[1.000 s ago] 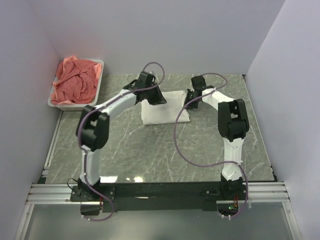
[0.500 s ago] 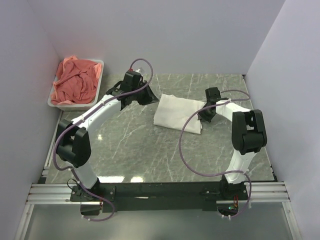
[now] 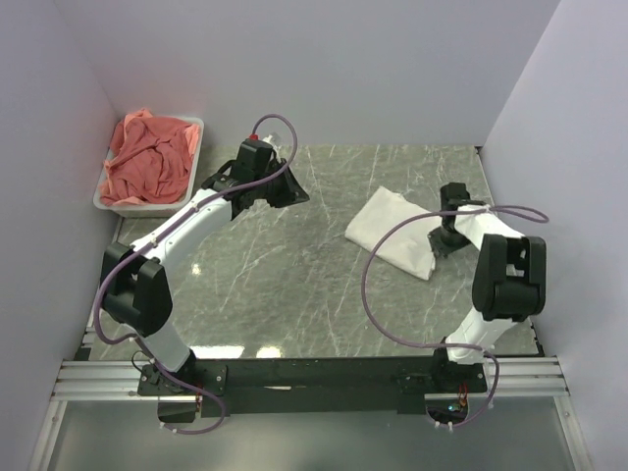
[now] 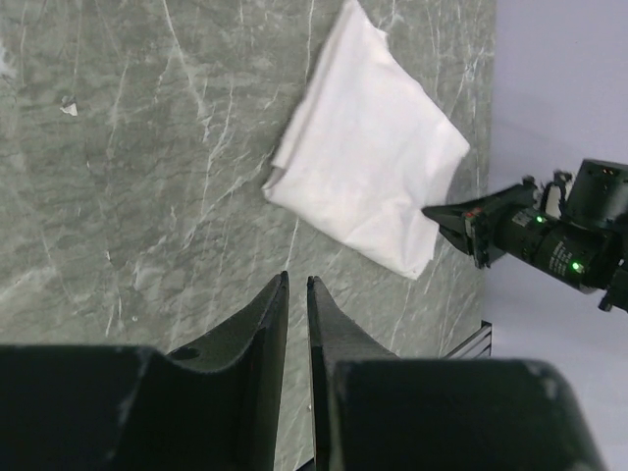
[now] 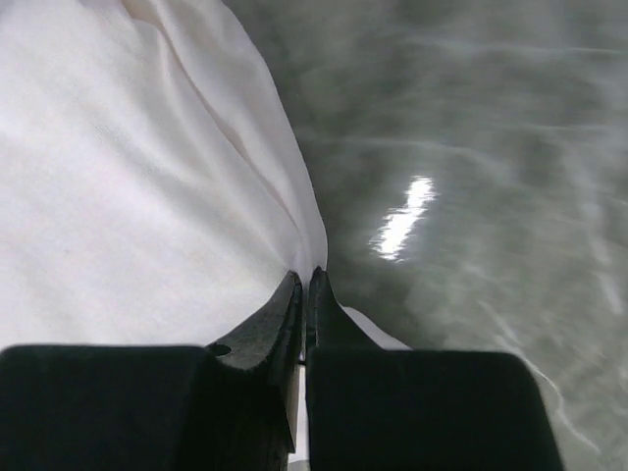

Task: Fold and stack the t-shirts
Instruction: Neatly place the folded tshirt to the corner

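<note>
The folded white t-shirt (image 3: 392, 231) lies on the marble table, right of the middle, with its red print hidden. It also shows in the left wrist view (image 4: 368, 167) and fills the left of the right wrist view (image 5: 128, 196). My right gripper (image 3: 439, 241) is at the shirt's right edge and shut on that edge (image 5: 306, 277). My left gripper (image 3: 291, 192) hangs over bare table at the back left, far from the white shirt, with its jaws shut on nothing (image 4: 296, 280). Salmon-pink t-shirts (image 3: 147, 157) lie heaped in the tub.
The white plastic tub (image 3: 110, 201) stands at the back left against the wall. Walls close in the left, back and right sides. Purple cables loop over both arms. The table's right edge (image 3: 510, 265) is near the right gripper.
The right gripper has dragged the folded white shirt from the back middle toward the right. The left gripper has stayed shut and risen.
</note>
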Motion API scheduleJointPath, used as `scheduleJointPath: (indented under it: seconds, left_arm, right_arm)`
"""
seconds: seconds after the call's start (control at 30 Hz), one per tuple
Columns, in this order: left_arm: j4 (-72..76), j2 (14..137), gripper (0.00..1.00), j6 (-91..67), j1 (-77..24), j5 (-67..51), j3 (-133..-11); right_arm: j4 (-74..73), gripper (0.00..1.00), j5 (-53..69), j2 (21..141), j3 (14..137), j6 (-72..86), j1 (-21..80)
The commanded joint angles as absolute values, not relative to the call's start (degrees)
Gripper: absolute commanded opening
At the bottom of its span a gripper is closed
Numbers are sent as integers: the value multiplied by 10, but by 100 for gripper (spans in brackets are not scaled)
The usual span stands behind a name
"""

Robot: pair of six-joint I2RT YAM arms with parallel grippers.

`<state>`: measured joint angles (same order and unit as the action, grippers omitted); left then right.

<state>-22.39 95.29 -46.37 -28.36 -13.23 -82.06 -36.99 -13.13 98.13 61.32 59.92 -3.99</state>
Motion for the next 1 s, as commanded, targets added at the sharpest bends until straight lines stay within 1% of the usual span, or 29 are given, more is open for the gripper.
scheduleJointPath:
  seconds: [0.0, 0.1, 0.23, 0.4, 0.6, 0.77, 0.97]
  left_arm:
    - [-225, 927, 19, -451, -283, -148, -844]
    - [-224, 919, 19, -451, -284, -155, -838]
    - [-223, 898, 19, -448, -284, -161, -825]
    - [-222, 876, 19, -446, -284, -166, -808]
    - [-217, 854, 20, -446, -286, -178, -788]
    - [-214, 839, 20, -447, -291, -179, -773]
    - [-210, 822, 20, -452, -293, -181, -755]
  right_arm:
    - [-452, 0, -225, 918, 586, 708, -75]
    - [-503, 0, -253, 887, 569, 759, -93]
    - [-510, 0, -260, 839, 506, 800, -126]
    - [-503, 0, -253, 755, 423, 819, -179]
    - [-515, 0, -250, 658, 365, 818, -242]
    - [-523, 0, -244, 579, 330, 824, -267]
    - [-542, 0, -222, 534, 305, 820, -272]
